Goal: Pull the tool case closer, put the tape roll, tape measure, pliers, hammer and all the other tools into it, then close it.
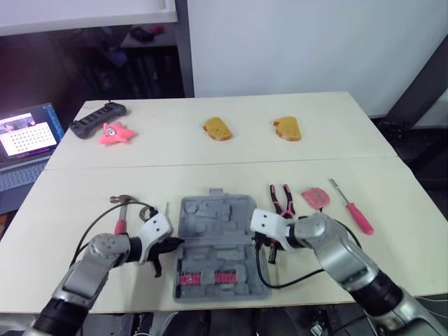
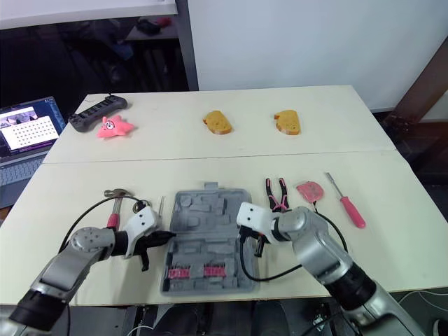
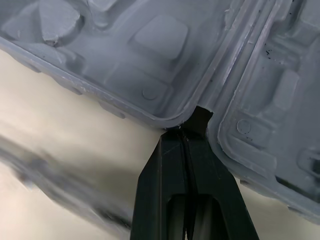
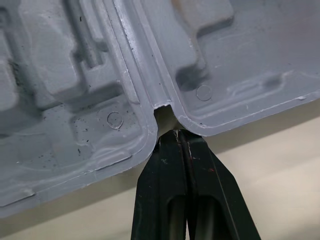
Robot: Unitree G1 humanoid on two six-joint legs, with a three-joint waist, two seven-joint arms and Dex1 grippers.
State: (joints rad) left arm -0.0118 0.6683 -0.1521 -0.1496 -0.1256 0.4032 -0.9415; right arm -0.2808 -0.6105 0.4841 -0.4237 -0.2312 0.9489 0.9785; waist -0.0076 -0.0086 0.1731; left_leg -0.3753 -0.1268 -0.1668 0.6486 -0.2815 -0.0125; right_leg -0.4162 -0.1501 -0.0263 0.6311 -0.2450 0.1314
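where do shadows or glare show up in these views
Left eye view: the laptop screen glows against a dark background. Left wrist view: a dark shadow band crosses the table beside the left hand. Right wrist view: soft sheen along the tool case ridge, shadow under its edge.

Tool case [image 1: 210,210] front-ctr on table [image 1: 210,150]; hammer [image 1: 123,201] to its L, pliers [image 1: 282,199], tape measure [image 1: 314,197], screwdriver [image 1: 352,207] to R.

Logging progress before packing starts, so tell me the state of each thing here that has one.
tool case: open, lying flat
left gripper: fingers shut, tips at case's hinge notch
right gripper: fingers shut, tips at opposite hinge notch
hammer: outside the case, on table
pliers: outside, on table
tape measure: outside, on table
screwdriver: outside, on table
laptop: lid open, screen lit
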